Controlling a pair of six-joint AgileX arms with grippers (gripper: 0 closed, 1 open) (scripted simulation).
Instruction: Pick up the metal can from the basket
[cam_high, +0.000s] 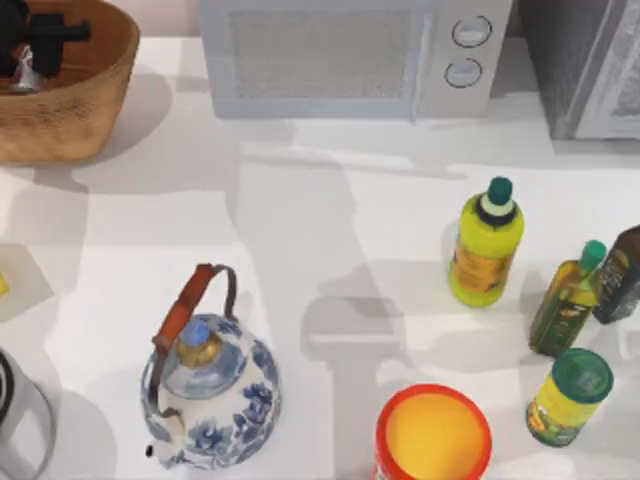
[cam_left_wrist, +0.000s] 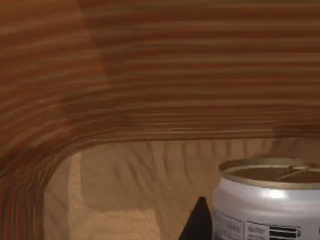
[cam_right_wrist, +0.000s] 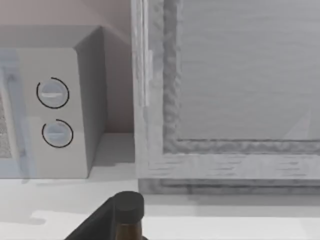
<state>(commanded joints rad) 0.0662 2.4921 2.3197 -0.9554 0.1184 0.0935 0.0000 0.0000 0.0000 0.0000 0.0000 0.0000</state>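
White table (cam_high: 330, 220), microwave (cam_high: 345, 55) at 12; silver metal can (cam_left_wrist: 267, 200) upright in basket (cam_high: 95, 95) at 10; left gripper (cam_high: 35, 40) over it, grip state can't tell.

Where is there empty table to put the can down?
The widest bare patch of table lies between the microwave, the teapot and the yellow bottle. The top view's right is crowded with bottles, a jar and the orange tub.

Tan ribbed basket (cam_high: 90, 90) (silver can (cam_left_wrist: 267, 205))
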